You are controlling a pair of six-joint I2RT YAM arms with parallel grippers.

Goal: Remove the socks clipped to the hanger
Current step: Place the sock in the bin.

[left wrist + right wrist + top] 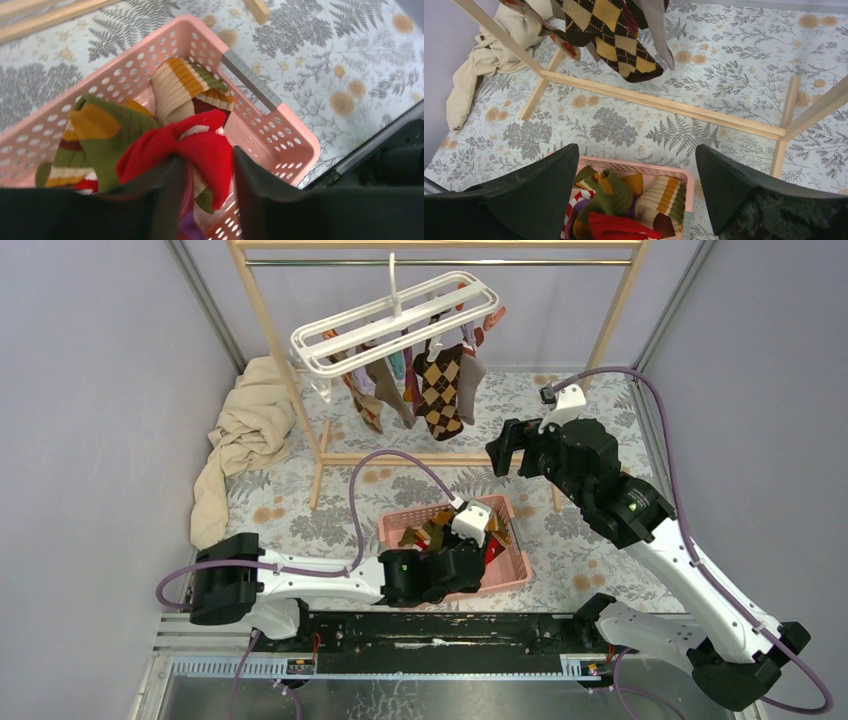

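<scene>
I can read no words, numbers, brand marks or signs in any of my three camera views. The socks (pixel 440 390), the white hanger (pixel 396 300) and the pink basket (pixel 280 140) show only colours and patterns, with no lettering.

White-and-black left arm (pixel 310 585), matching right arm (pixel 690 560), purple cables (pixel 395 451), black left claw (pixel 205 167), black right claw (pixel 636 155)

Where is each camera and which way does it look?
Top external: high behind, looking down on hanger and basket; left arm, right arm show.
Left wrist: on left arm, looking into basket; left pincer flanks a red sock.
Right wrist: on right arm, looking down at wooden frame; right pincer open.
All share the basket.
</scene>
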